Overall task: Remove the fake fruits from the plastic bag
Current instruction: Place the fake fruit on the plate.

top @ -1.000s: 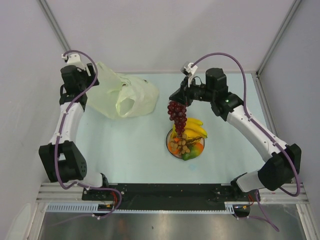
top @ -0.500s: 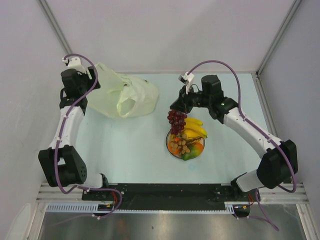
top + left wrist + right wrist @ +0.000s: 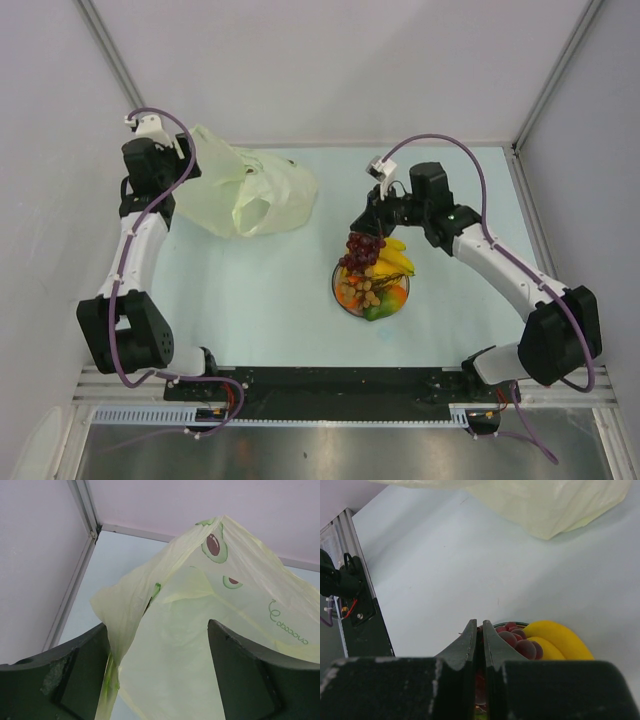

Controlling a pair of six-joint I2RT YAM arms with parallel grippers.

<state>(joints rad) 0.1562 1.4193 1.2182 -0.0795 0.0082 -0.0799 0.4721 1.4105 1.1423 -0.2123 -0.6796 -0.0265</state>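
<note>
Dish: a small round dish sits on the pale blue table top, closest to the arm bases and right of centre.
Fruit in the dish: a green-red mango lies at the near edge and an orange plastic fruit on the left. A brown round cluster is on top in the middle, and a yellow plastic banana bunch runs along the far side.
Grapes: a dark purple grape bunch hangs over the far-left part of the dish, just beside the bananas. Whether its lowest grapes touch the pile cannot be told.
Right gripper: the right gripper is directly above the bunch, its jaws pressed almost together and pinching the top of the bunch.
Bag: a thin crinkled pale yellow-cream plastic bag with avocado prints lies at the far left of the table, well apart from the dish.
Left gripper: the left gripper is at the bag's far-left corner with its jaws spread wide. Bag film rises between them, and one fold lies against the finger on the left of the wrist view.
</note>
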